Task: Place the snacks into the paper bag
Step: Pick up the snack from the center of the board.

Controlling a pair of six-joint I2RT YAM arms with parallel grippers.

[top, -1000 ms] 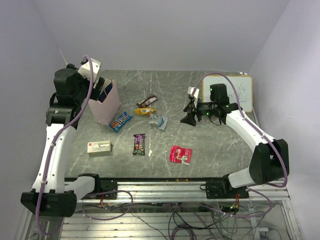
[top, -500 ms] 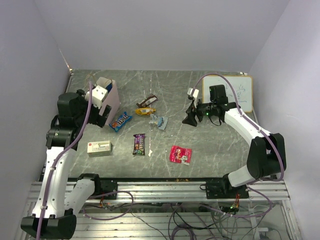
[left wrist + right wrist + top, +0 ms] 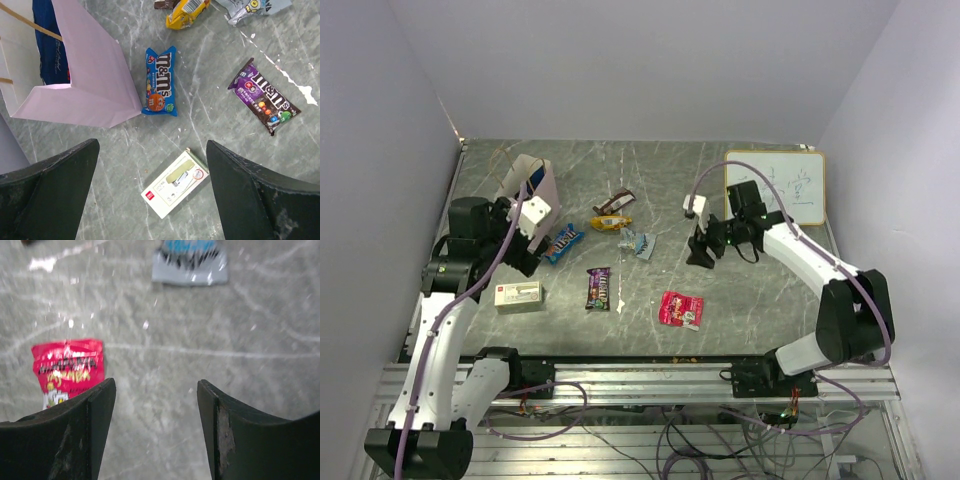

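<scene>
The paper bag (image 3: 537,192) stands open at the back left, and a dark blue snack (image 3: 52,47) lies inside it (image 3: 95,85). Loose snacks lie on the table: a blue packet (image 3: 561,242) (image 3: 160,81) beside the bag, a purple-brown bar (image 3: 599,288) (image 3: 264,96), a yellow one (image 3: 612,223), a brown one (image 3: 614,203), a silver-blue one (image 3: 641,243) (image 3: 190,260) and a red packet (image 3: 681,308) (image 3: 67,369). My left gripper (image 3: 524,250) (image 3: 152,150) hangs open and empty just in front of the bag. My right gripper (image 3: 700,250) (image 3: 155,385) is open and empty over bare table between the silver-blue and red packets.
A pale beige box (image 3: 518,295) (image 3: 175,182) with a red mark lies below the left gripper. A white framed whiteboard (image 3: 790,187) rests at the back right. Walls close in the table on the left, back and right.
The left arm has come down and toward the near side, away from the bag's mouth, with its jaws wide apart. The right gripper has shifted slightly nearer.
</scene>
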